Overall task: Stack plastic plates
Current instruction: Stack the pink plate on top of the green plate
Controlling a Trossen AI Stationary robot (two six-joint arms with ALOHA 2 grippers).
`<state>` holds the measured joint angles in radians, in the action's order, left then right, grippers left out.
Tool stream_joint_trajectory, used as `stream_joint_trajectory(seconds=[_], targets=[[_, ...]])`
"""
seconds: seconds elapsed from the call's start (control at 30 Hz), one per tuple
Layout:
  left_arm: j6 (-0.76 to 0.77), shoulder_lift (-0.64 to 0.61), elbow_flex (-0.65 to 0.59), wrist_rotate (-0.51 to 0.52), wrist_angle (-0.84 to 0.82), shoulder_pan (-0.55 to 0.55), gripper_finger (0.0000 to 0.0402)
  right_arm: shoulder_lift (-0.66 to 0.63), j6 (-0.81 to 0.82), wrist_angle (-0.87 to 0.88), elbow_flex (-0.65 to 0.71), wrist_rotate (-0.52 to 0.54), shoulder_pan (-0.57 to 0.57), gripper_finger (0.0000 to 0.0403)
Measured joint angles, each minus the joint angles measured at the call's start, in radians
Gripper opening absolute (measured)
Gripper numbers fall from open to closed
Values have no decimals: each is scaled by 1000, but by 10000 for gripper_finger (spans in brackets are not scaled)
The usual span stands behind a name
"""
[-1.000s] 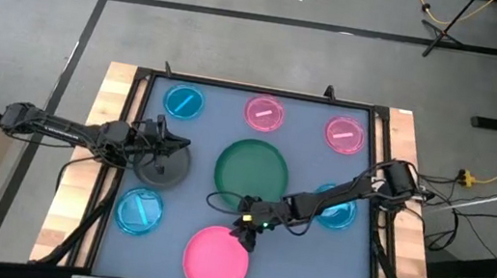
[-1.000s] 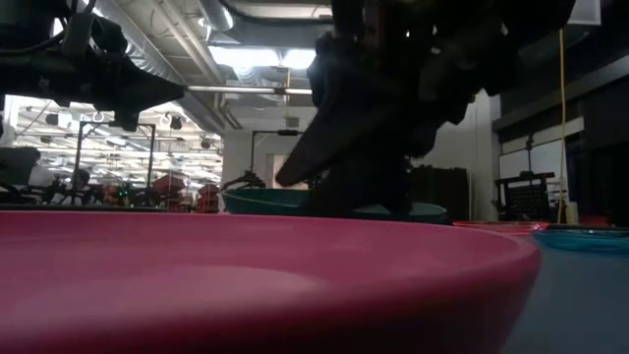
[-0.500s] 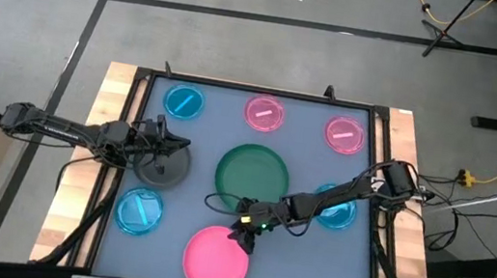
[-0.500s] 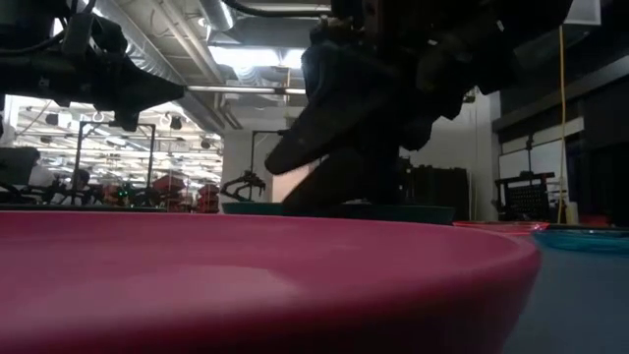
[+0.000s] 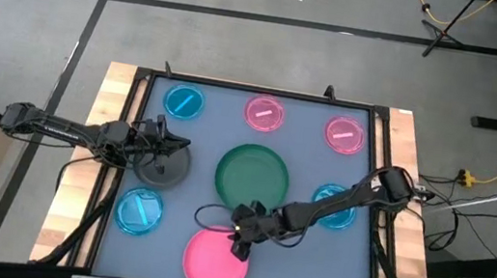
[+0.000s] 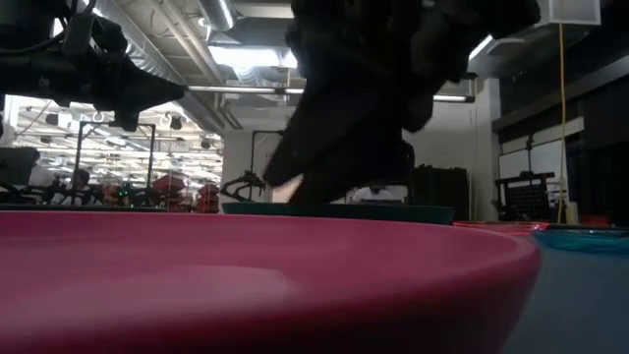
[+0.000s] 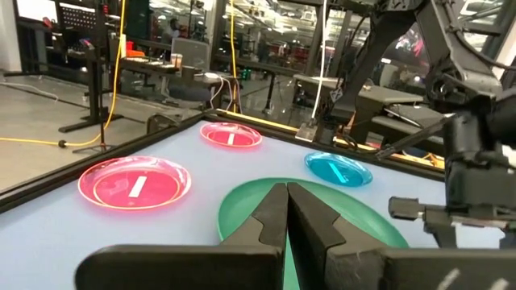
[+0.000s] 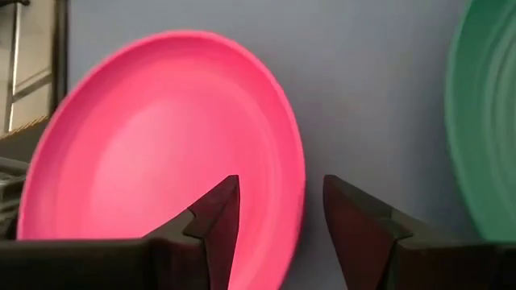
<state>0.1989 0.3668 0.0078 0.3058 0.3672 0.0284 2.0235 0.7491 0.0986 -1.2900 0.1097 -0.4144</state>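
The medium hot pink plate point(image 5: 217, 261) lies flat near the table's near edge, and fills the low view point(image 6: 265, 280). The large dark green plate point(image 5: 251, 174) lies just beyond it. My right gripper point(image 5: 238, 242) is open at the pink plate's far rim. In the right wrist view point(image 8: 280, 184) one finger stands over the plate's inside and one outside its rim. My left gripper point(image 5: 181, 146) is shut and empty, above the table left of the green plate point(image 7: 322, 217). My right gripper stands astride the pink plate's far rim point(image 8: 297, 173), slanting down from the far right. Whether its fingers point(image 8: 216, 216) touch the plate I cannot tell. The plate lies flat on the table.
Small translucent plates lie around: blue at the far left point(image 5: 183, 102) and near left point(image 5: 139, 211), pink at the far middle point(image 5: 265, 113) and far right point(image 5: 345, 134), and blue point(image 5: 336, 210) partly under my right arm. A raised black frame point(image 5: 144, 85) borders the table.
My right gripper has hardly moved from the pink plate's far rim. The green plate, tilted before, has settled flat; the other plates have kept still.
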Motion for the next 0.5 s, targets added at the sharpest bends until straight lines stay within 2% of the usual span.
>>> stream_joint_trajectory(seconds=[0.4,0.5], targets=[[-19,0,0,0,0,0,5,25,13,3,0,4,-1,170],[-23,0,0,0,0,0,5,38,13,-43,-1,3,-7,170]])
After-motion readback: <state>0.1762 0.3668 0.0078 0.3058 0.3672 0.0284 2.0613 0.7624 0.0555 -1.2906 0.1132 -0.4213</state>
